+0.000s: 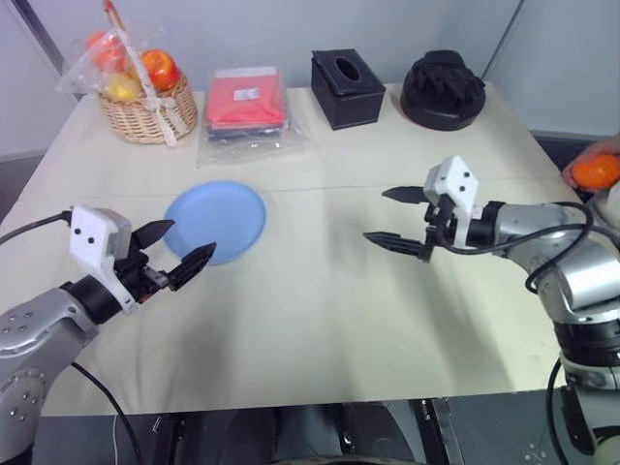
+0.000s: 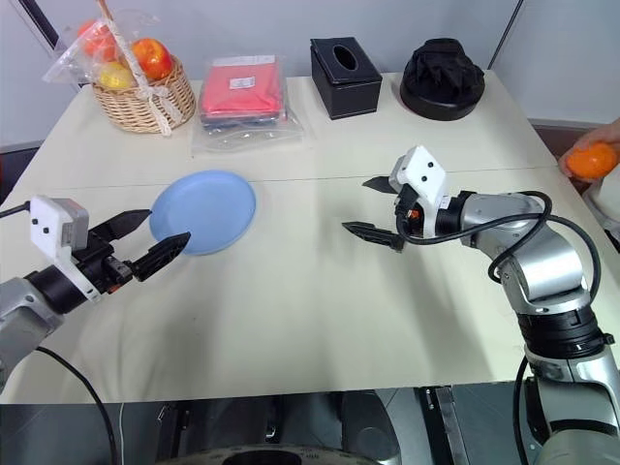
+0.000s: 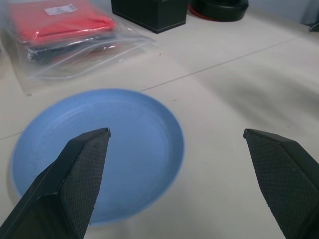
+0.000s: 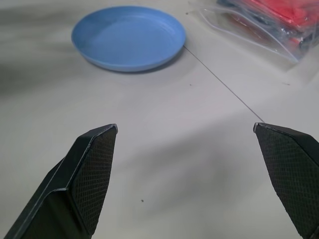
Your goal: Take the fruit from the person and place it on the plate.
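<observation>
A bright orange fruit [image 2: 592, 160] sits in a person's hand [image 2: 604, 138] at the far right edge, beyond the table's right side. The light blue plate [image 1: 216, 220] lies empty on the table, left of centre. My left gripper [image 1: 176, 249] hovers open just at the plate's near-left rim. My right gripper [image 1: 399, 217] is open over the table right of centre, pointing left, with nothing between its fingers; the fruit is well to its right, behind the arm.
Along the table's far edge stand a wicker basket [image 1: 149, 114] of wrapped fruits, a bagged red cloth pack [image 1: 247, 103], a black tissue box [image 1: 347, 88] and a black round object [image 1: 443, 90].
</observation>
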Controlling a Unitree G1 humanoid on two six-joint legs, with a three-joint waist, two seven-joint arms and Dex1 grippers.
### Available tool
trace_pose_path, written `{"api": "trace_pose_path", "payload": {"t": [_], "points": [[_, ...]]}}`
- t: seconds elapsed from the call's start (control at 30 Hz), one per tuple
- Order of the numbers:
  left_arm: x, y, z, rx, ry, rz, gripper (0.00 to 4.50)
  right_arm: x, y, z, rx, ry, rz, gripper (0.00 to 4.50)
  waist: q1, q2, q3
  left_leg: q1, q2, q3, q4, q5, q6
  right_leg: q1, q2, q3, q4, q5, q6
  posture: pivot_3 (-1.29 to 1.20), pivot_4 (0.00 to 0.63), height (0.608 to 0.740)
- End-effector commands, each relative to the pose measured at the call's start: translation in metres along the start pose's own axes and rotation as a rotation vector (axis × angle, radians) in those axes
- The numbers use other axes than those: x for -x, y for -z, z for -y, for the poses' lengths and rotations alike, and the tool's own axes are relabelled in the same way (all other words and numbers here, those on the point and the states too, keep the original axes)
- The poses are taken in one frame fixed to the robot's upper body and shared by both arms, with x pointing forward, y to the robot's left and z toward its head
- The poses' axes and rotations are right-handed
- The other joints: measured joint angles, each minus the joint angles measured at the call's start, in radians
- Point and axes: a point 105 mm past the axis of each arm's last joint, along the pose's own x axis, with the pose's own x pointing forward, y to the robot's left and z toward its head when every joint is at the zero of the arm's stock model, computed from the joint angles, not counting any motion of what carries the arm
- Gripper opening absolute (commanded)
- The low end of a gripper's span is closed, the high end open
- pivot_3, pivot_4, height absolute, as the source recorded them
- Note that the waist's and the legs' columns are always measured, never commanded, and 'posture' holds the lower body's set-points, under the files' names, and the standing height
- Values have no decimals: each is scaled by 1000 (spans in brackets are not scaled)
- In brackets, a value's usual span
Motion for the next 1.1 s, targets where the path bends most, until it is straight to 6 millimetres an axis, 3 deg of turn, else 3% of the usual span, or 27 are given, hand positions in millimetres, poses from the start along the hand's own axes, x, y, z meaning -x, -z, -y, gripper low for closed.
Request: {"api": "trace_pose_path", "payload": {"t": [0.03, 0.2, 0.73, 1.1], "points": [[-1, -5, 7, -56, 9, 13, 4500, 7, -9, 10, 46, 36, 17, 4496, 0, 0, 0, 0, 0, 0, 0, 0, 0, 0, 0, 0, 0, 0, 0, 0, 150, 740], [-1, -5, 14, -39, 31, 8, 4500, 9, -4, 13, 41, 32, 3, 4496, 0, 0, 0, 0, 0, 0, 0, 0, 0, 0, 0, 0, 0, 0, 0, 0, 150, 740], [9, -14, 4, -27, -8, 30, 4500, -4, -11, 8, 54, 3, 37, 4496, -1, 0, 0, 0, 0, 0, 0, 0, 0, 0, 0, 0, 0, 0, 0, 0, 150, 740], [4, -14, 4, -31, 5, 29, 4500, -3, -9, 9, 54, 12, 32, 4496, -1, 0, 0, 0, 0, 0, 0, 0, 0, 0, 0, 0, 0, 0, 0, 0, 150, 740]]}}
